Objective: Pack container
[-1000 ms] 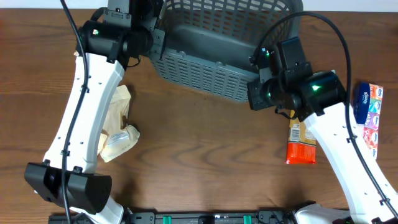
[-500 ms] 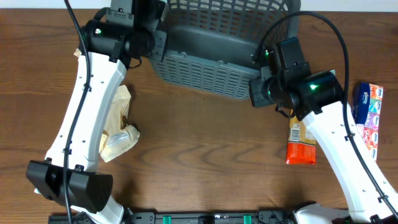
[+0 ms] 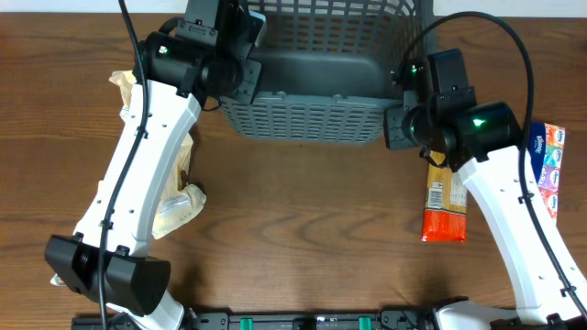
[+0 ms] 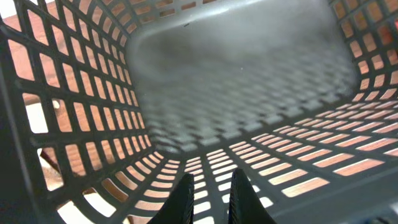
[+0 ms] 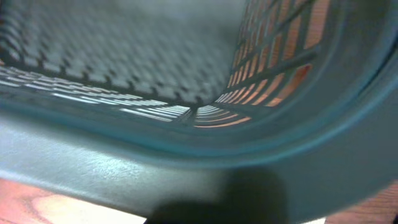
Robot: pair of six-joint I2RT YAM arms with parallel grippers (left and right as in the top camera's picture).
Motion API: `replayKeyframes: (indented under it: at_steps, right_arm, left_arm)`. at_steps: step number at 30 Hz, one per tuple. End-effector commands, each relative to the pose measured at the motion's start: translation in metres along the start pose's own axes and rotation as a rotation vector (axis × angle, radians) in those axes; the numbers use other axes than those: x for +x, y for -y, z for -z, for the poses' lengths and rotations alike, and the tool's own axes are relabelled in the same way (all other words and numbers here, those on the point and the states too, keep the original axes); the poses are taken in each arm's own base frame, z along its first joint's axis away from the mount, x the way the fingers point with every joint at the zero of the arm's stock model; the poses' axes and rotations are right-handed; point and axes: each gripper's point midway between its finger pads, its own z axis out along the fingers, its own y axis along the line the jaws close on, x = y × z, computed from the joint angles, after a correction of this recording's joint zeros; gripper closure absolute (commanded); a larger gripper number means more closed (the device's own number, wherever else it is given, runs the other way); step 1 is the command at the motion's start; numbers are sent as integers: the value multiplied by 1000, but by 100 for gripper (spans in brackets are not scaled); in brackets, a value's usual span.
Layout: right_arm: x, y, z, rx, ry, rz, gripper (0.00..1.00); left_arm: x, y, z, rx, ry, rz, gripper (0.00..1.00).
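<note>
The container [image 3: 312,119] is a large dark grey lattice basket at the back centre of the table, its near wall facing me, nothing visible inside it. My left gripper [image 3: 240,69] is shut on its left wall. In the left wrist view the two fingers [image 4: 211,196] pinch a lattice bar of the container [image 4: 249,68]. My right gripper [image 3: 396,119] is at the basket's right near corner. In the right wrist view the thick rim of the container [image 5: 124,155] fills the frame and a dark finger [image 5: 249,199] presses against it.
An orange packet [image 3: 445,206] lies under my right arm, and a colourful packet [image 3: 548,170] lies at the far right edge. Cream packets [image 3: 174,197] lie left of centre, partly under my left arm, and a tan packet [image 3: 124,84] lies further back.
The basket has swung from a skewed, tilted pose to square with the table and shifted slightly right. Both grippers moved with it, still holding it.
</note>
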Motion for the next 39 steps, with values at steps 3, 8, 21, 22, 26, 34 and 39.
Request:
replayKeyframes:
  at_steps: [3,8,21,22,26,34,39]
  right_arm:
    - [-2,10,-2,27,6,-23,99]
    - [-3,15,-2,57,11,-25,99]
    - [-5,25,-2,88,17,-40,99]
    - [-5,26,-2,89,17,-42,99]
    - [-5,30,-2,95,18,-52,99]
    - [-7,32,-2,96,26,-57,99]
    - [-7,32,-2,95,27,-58,99]
  left_arm:
    - [11,-1,-8,-4,-53,-12,90]
    - [15,-1,-8,-3,-72,-10,91]
    - [23,0,-7,-1,-103,-8,90]
    - [23,0,-7,-1,-103,-8,90]
    - [25,0,-7,0,-113,-7,90]
    - [27,0,-6,0,-120,-7,90]
    - [22,-2,-7,-4,-101,-6,84]
